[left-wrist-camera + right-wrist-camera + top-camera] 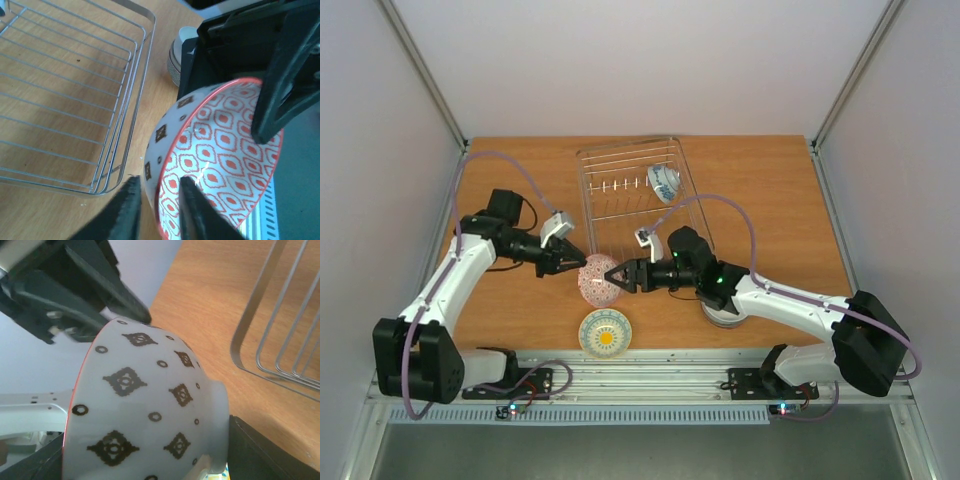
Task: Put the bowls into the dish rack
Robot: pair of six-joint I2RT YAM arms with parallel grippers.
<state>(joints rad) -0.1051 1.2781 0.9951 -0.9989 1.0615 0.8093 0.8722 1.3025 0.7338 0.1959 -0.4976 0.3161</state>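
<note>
On the table, the dish rack has just the blue-and-white bowl. The yellow-centred bowl and pale bowl wait outside. The red-patterned bowl hangs beside the rack, my right gripper clamped across it and my left gripper straddling its rim, grip unclear.

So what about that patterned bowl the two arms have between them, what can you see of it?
The bowl is small, round and looks like glazed ceramic. It is white outside with dark diamond motifs and little rings, red lozenges inside, a thin red rim and a plain foot. It lies tipped on its side, apparently held off the table, by the near corner of the dish rack. The left fingers straddle its rim. The right fingers clasp it, one across the mouth, one at the foot.
</note>
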